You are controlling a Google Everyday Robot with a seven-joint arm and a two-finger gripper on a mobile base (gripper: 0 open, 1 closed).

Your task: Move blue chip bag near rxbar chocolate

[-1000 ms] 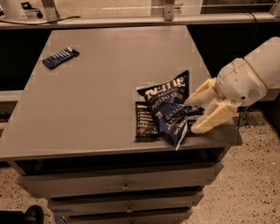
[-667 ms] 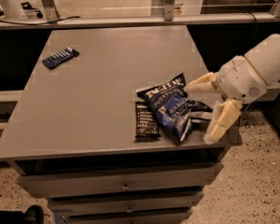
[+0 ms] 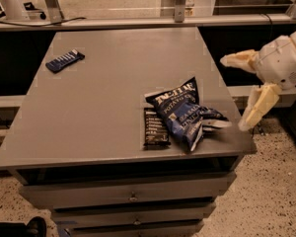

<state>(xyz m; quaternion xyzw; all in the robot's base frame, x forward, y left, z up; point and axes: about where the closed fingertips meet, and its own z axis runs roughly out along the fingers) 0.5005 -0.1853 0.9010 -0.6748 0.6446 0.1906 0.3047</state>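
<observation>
blue chip bag (image 3: 185, 110): lies crumpled on the desk (image 3: 113, 73), in the front right part, not far from the front edge and the right edge.
rxbar chocolate (image 3: 154, 130): flat black bar just left of the bag. the bag's left edge touches it and seems to overlap its right side a little.
claw (image 3: 234, 94): off the desk's right edge, in the air beside it, about level with the bag. its two pale fingers are spread wide, one pointing toward the back of the desk and one hanging toward the front corner. it has hold of nothing.
key relation: the bag lies to the left of the claw, near but apart, with a strip of bare desk and the desk's edge between them. the lower finger's tip is the part nearest the bag's torn-looking right corner.
bag's long axis: as far as i can judge, diagonal, from its lettered end toward the back down to the front right corner, so its right flank faces the claw.
task state: judged from how things lie, the bag is already right next to the black bar, so the goal looks met or very nearly so.
next move: likely none on the bag. any further reach would have to come in leftward over the right edge.
risk: a nudge from that side could push the bag over the bar or off the front.
other things: a small blue bar (image 3: 65, 60) sits well apart at the far left. drawers (image 3: 133, 196) are below.
</observation>
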